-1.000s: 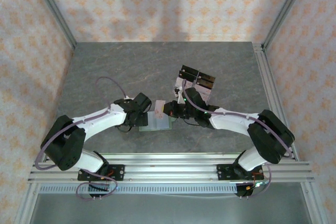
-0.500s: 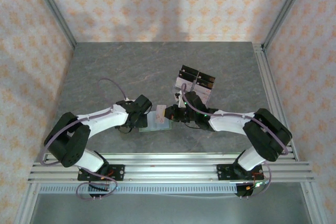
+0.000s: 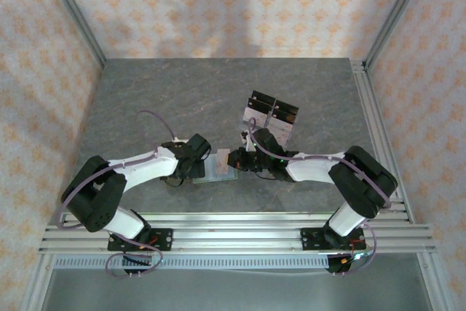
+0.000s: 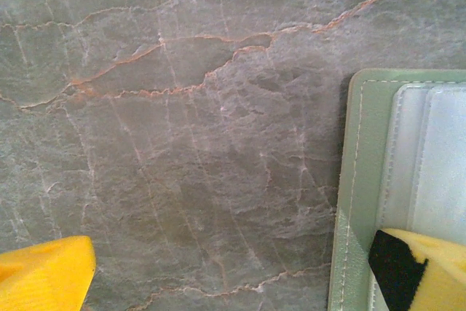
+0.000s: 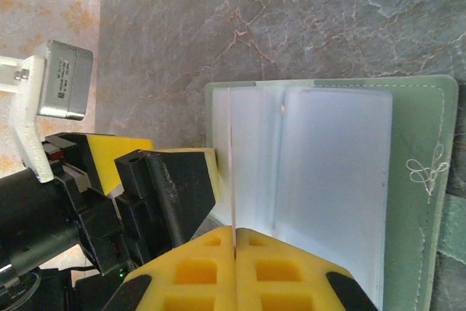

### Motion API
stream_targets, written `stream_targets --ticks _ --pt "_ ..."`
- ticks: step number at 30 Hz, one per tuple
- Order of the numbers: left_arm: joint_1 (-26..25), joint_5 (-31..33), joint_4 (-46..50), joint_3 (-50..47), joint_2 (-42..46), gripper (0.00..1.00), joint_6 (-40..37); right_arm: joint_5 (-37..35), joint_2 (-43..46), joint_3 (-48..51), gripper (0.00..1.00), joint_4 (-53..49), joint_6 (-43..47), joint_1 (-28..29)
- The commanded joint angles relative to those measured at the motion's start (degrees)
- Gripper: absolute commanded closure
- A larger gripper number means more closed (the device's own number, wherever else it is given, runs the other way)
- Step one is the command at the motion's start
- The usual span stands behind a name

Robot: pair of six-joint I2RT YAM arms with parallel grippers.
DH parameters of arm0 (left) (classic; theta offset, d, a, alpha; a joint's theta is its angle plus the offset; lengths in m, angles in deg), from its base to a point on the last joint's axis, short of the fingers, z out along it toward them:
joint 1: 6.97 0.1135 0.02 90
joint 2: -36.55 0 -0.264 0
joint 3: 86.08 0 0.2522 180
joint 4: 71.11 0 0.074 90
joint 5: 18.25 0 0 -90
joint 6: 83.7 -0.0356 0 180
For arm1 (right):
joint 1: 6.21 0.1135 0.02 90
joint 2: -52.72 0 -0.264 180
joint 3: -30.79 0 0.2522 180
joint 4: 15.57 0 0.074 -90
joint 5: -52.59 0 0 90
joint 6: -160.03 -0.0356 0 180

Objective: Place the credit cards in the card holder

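Note:
The card holder [image 5: 426, 180] lies open on the table, sage green with clear pockets [image 5: 335, 180]; it also shows in the top view [image 3: 218, 171] and the left wrist view [image 4: 364, 172]. My right gripper [image 5: 234, 232] is shut on one credit card [image 5: 232, 165], seen edge-on and standing upright over the holder's left pockets. From above, that card [image 3: 222, 156] sticks out of the right gripper [image 3: 234, 158]. My left gripper [image 4: 231, 260] is open, with its right finger [image 4: 426, 267] on the holder's left edge and its left finger [image 4: 44, 274] over bare table.
A clear acrylic rack [image 3: 273, 109] with black pieces stands behind the right gripper, with pale cards [image 3: 254, 116] at its foot. Patterned walls and metal frame rails [image 3: 378, 129] enclose the grey marbled table [image 3: 167, 92].
The right gripper has carried the card slightly nearer and down over the open holder. The left gripper has stayed almost in place at the holder's left edge.

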Motion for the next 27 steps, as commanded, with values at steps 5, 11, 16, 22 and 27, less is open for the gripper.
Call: stream_targets --ticks 5,11,16,22,27 --pt "-0.12 2.84 1.59 -2.02 -0.6 0.0 1.26 2.32 -1.39 1.7 1.0 6.33 3.29 0.35" --pt "-0.13 4.01 3.33 -1.52 -0.09 0.0 1.48 2.51 -3.17 1.26 1.0 6.42 5.88 0.36" --pt "-0.13 4.09 3.9 -1.57 -0.01 0.0 1.9 2.64 -4.86 1.35 1.0 7.42 6.37 0.35" --pt "-0.13 4.3 4.12 -1.52 -0.41 0.0 1.92 3.27 -6.99 1.87 1.0 9.89 5.68 0.27" --pt "-0.13 4.54 4.57 -1.16 -0.59 0.0 1.83 4.73 -8.63 2.99 1.0 14.16 3.76 -0.56"
